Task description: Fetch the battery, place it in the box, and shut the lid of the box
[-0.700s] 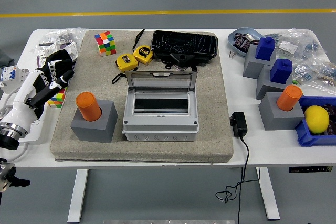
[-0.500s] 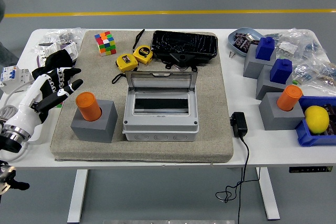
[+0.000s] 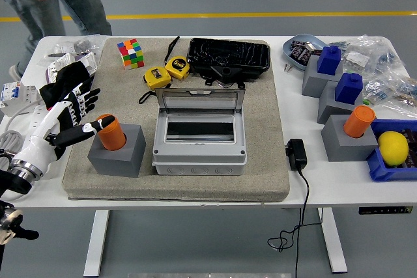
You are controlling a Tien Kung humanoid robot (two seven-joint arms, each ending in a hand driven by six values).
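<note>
Beside orange battery (image 3: 110, 132): left hand (image 3: 70, 116) spread.

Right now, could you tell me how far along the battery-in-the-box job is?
Early. Nothing is done yet: the orange battery stands in its grey holder, and the grey box is empty, its lid up. In hand: the left robot hand is open at the battery, not gripping. Left: grasp, place it, close the lid.
</note>
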